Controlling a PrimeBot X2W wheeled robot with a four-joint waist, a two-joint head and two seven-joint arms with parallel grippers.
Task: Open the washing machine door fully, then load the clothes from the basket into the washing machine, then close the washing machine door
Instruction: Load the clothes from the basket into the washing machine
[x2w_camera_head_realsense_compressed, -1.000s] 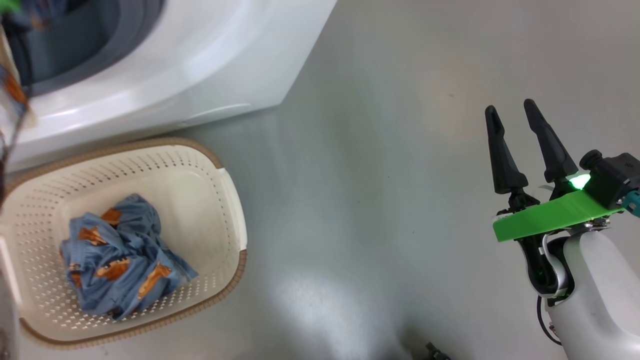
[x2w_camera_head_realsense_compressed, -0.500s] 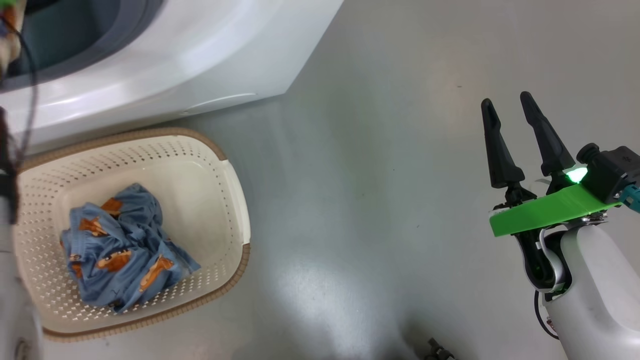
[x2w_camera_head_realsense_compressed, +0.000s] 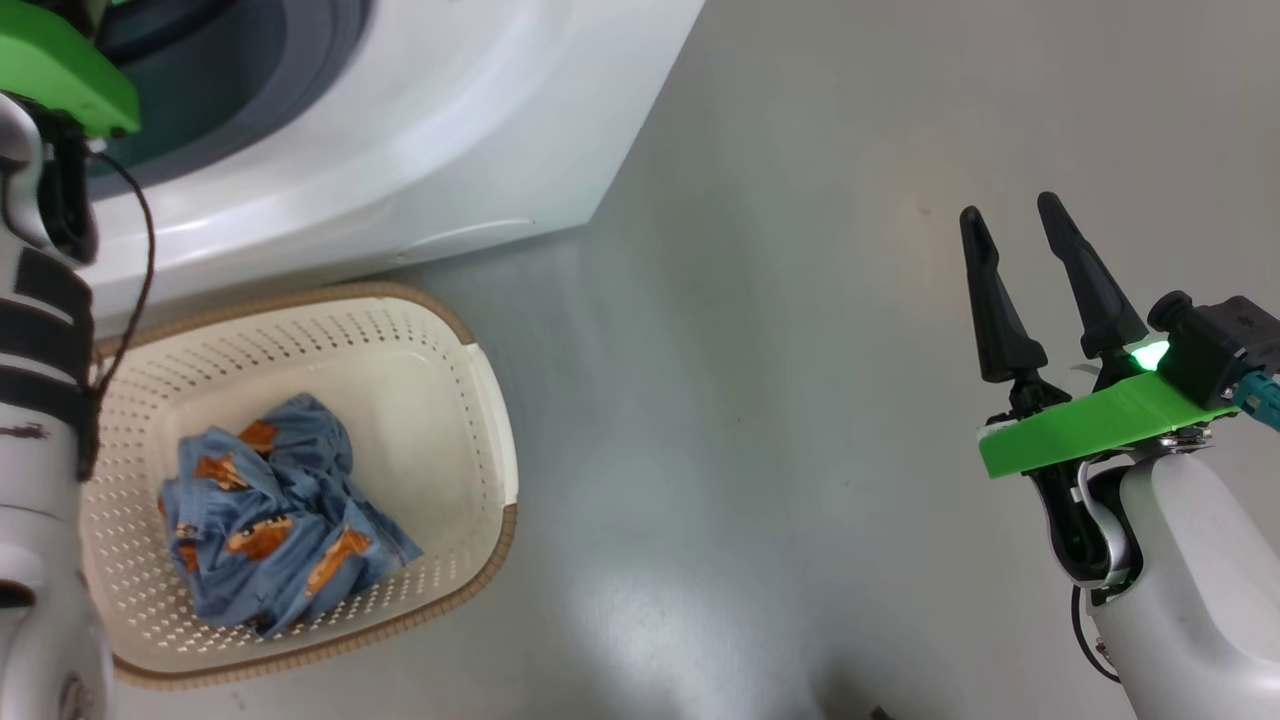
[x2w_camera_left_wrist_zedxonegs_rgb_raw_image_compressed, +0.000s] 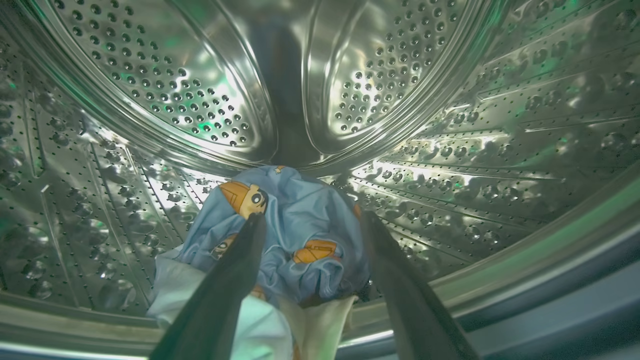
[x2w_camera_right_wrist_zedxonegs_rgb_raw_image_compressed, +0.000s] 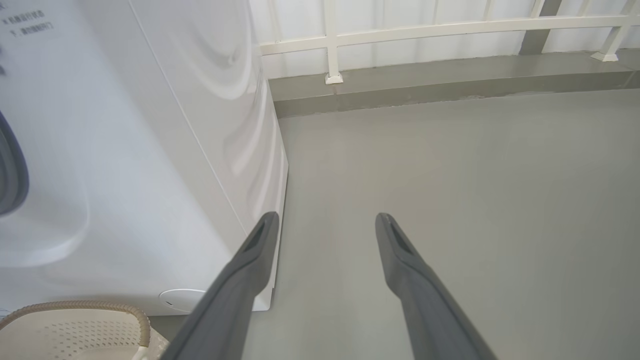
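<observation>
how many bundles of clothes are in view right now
2. One bundle lies in the basket. The other bundle sits in the drum, just ahead of the open left gripper. More pieces may be hidden inside either bundle.

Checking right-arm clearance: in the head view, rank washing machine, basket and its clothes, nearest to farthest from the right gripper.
From the right gripper:
1. washing machine, upper left.
2. basket, lower left.
3. clothes, in the basket's far side.

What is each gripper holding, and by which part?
Nothing. The left gripper stands open inside the drum, with clothes lying loose before it; the right gripper is open over the floor.
</observation>
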